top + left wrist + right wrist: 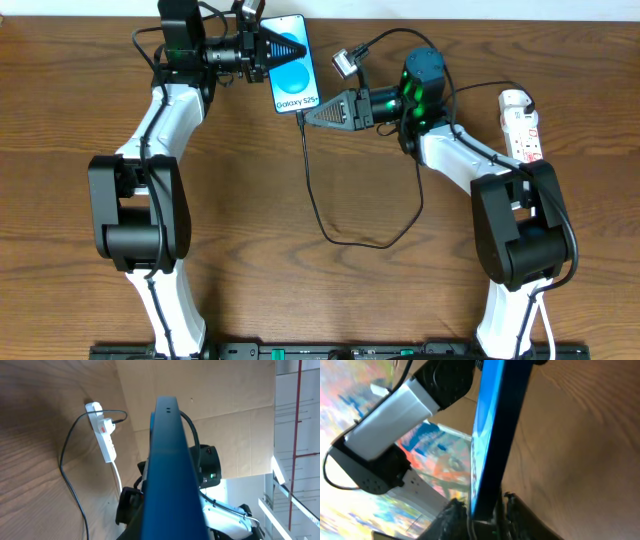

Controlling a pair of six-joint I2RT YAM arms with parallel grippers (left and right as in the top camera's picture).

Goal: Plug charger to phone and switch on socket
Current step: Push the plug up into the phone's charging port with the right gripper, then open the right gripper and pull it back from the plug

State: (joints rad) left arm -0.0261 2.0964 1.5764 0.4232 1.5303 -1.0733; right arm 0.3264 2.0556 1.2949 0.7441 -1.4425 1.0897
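The phone [295, 60] has its bright blue screen up at the table's far middle. My left gripper [272, 52] is shut on its left side. It shows edge-on in the left wrist view [170, 460] and in the right wrist view [492, 425]. My right gripper [305, 116] is letting go of the charger's plug tip, right at the phone's bottom edge [487, 510]. The thin black charger cable [318, 215] loops across the table towards the right arm and the socket [522, 125], a white power strip at the far right, also seen in the left wrist view [104, 435].
The socket's white cord [117, 477] runs off from the strip. A brown cardboard wall [215, 405] stands at the table's right side. Both arm bases sit at the table's near edge, and the slack cable loop lies between them.
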